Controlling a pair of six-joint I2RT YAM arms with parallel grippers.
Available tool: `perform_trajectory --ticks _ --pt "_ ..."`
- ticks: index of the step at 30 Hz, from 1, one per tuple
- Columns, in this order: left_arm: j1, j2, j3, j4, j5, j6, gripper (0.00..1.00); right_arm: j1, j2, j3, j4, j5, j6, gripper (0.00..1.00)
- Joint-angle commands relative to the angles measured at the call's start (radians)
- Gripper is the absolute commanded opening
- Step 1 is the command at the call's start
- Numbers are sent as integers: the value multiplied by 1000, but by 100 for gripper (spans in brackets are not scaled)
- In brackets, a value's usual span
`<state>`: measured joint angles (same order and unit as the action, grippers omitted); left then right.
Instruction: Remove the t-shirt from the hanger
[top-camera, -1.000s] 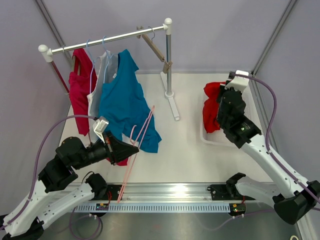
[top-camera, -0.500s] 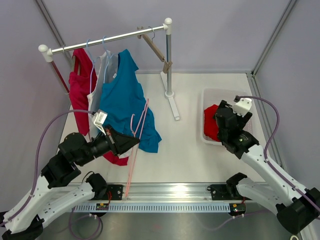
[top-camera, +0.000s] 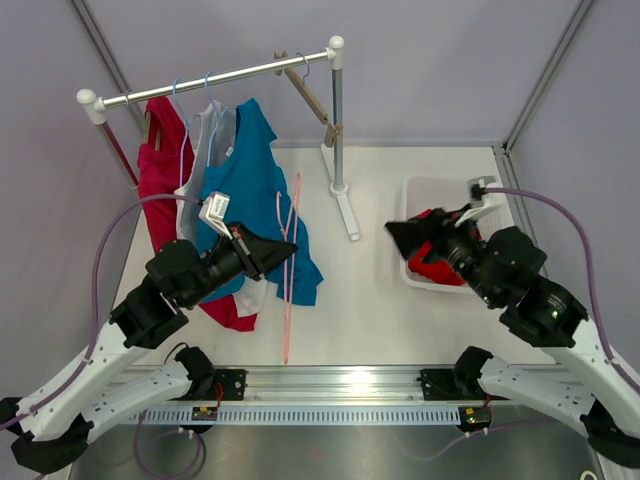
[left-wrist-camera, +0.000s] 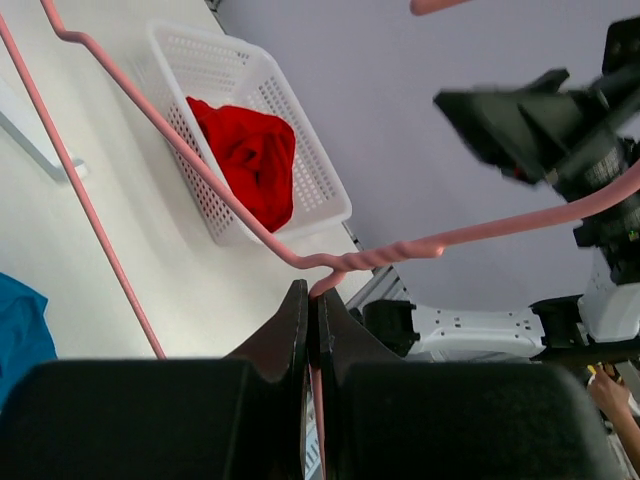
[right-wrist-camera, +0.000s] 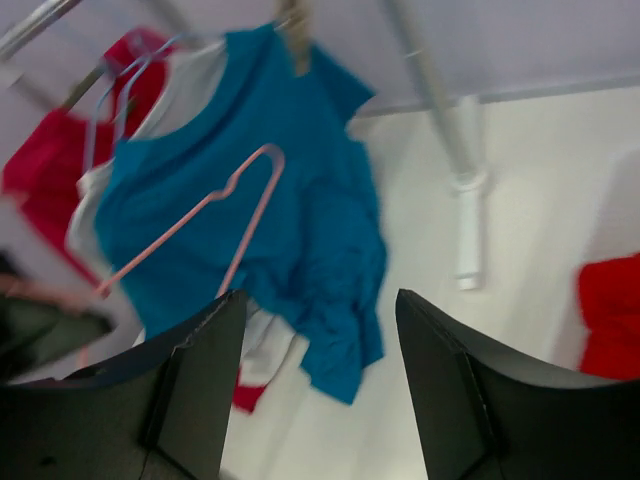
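no readable text, labels or numbers

Blurred ahead of the right gripper (right-wrist-camera: 318, 300): teal t-shirt (right-wrist-camera: 310, 190), outline soft, folds unreadable. Cut by the picture's edge off to its right: red cloth (right-wrist-camera: 610, 310). Above the left gripper (left-wrist-camera: 312, 298), lost past the top edge: pink hanger (left-wrist-camera: 390, 253) hook.

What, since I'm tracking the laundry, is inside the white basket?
A crumpled red garment lies in the white basket, with bare mesh showing around it. Whatever is beneath the cloth is covered.
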<state>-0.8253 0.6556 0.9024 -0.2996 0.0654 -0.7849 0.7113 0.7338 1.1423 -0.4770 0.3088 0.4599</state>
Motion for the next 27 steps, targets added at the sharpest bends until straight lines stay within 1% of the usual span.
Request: perform_trajectory --ticks 1,2,3,4,6,7,9,11,16,17,18,19,21,23,24,25,26,27 --pt "2 38 90 137 -142 -24 0 270 50 -24 81 -105 -62 71" --pt "2 48 98 136 -163 -22 0 324 65 -7 84 -49 -78 72" --pt "2 59 105 137 -185 -20 0 374 87 32 87 -27 -93 73" --pt "2 81 112 142 -214 -27 0 458 132 54 87 -5 -119 74" --pt "2 102 131 148 -234 -22 0 539 192 118 78 85 -144 76" --pt "2 120 138 149 -258 -22 0 613 252 138 77 113 -168 77" --pt "2 130 148 155 -282 -14 0 666 304 186 72 182 -170 79" --pt "2 144 153 157 -302 -13 0 710 355 191 104 238 -170 79" --pt "2 148 156 163 -308 -14 0 724 470 226 78 323 -161 73" --pt "2 145 156 163 -308 -13 0 735 481 232 65 379 -162 72" --pt "2 142 155 163 -311 -13 0 738 495 244 54 401 -164 71" --pt "0 141 151 162 -315 -11 0 740 518 250 43 411 -164 67" --pt "2 136 150 162 -319 -13 0 744 535 263 35 414 -165 67" --pt "2 136 147 165 -315 -14 0 748 567 272 17 429 -162 61" --pt "2 136 147 165 -314 -16 0 757 591 287 6 449 -162 61" --pt "3 133 144 166 -312 -17 0 760 605 295 -1 475 -165 58" --pt "2 130 136 169 -311 -19 0 767 618 301 -21 534 -165 49" --pt "2 128 133 172 -311 -19 0 772 639 321 -32 565 -165 44"
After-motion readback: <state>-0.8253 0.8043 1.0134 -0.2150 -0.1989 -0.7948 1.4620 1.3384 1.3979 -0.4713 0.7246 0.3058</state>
